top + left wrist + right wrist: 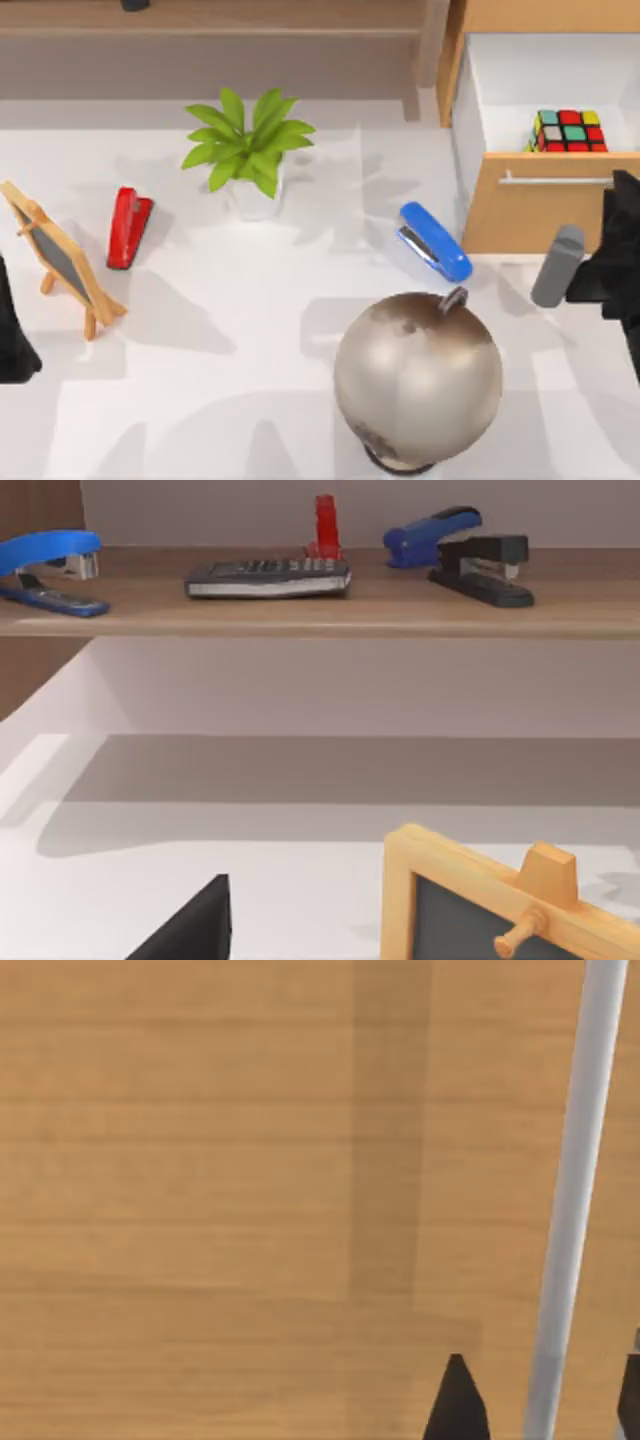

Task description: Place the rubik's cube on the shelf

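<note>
We see the white tabletop (200, 400) with the long wooden shelf (210, 20) along its far edge. At the right stands the drawer cabinet (520, 215), its drawer pulled open. A grey globe (418, 375) sits near the front. Our right claw (540, 1400) is at the drawer front, its fingers apart on either side of the metal handle (575, 1200), not closed on it. Our left arm (12, 340) rests at the tabletop's left edge by the little chalkboard easel (60, 258); whether its claw is open or closed, we cannot tell. The rubik's cube (568, 131) lies inside the open drawer.
</note>
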